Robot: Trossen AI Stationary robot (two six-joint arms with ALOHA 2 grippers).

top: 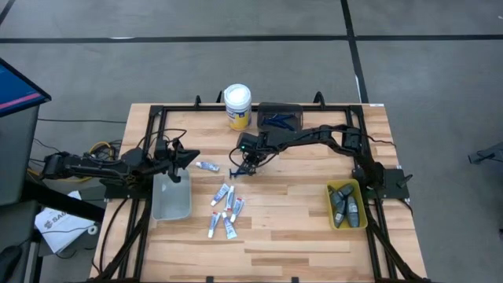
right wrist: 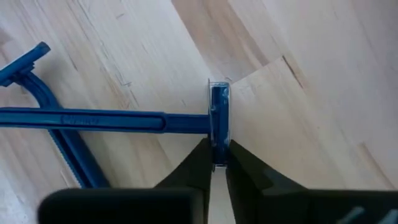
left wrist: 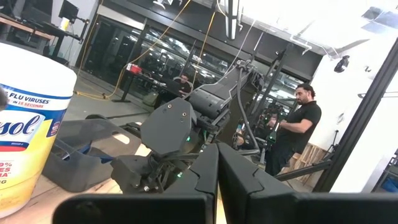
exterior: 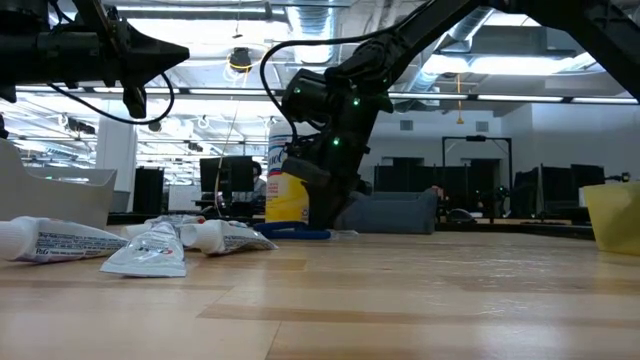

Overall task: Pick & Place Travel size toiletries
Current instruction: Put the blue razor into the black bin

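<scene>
- Two razors (right wrist: pixel 93 118) lie crossed on the worktop (top: pixel 299 228) near its middle; the right tool (right wrist: pixel 214 163) is down on them, its fingers pinched together on the head of one razor.
- Several tubes (top: pixel 224 211) lie scattered just beside the clear tray (top: pixel 171 206); one tube (top: pixel 207 166) sits apart, nearer the left tool.
- Grey pods (top: pixel 346 206) fill the yellow tray (top: pixel 331 214) at the right.
- Left tool (top: pixel 191 156) hangs above the clear tray's far end, fingers pressed together, empty.
- A yellow jar (top: pixel 237 106) stands beside the dark tray (top: pixel 281 115) at the far edge.
</scene>
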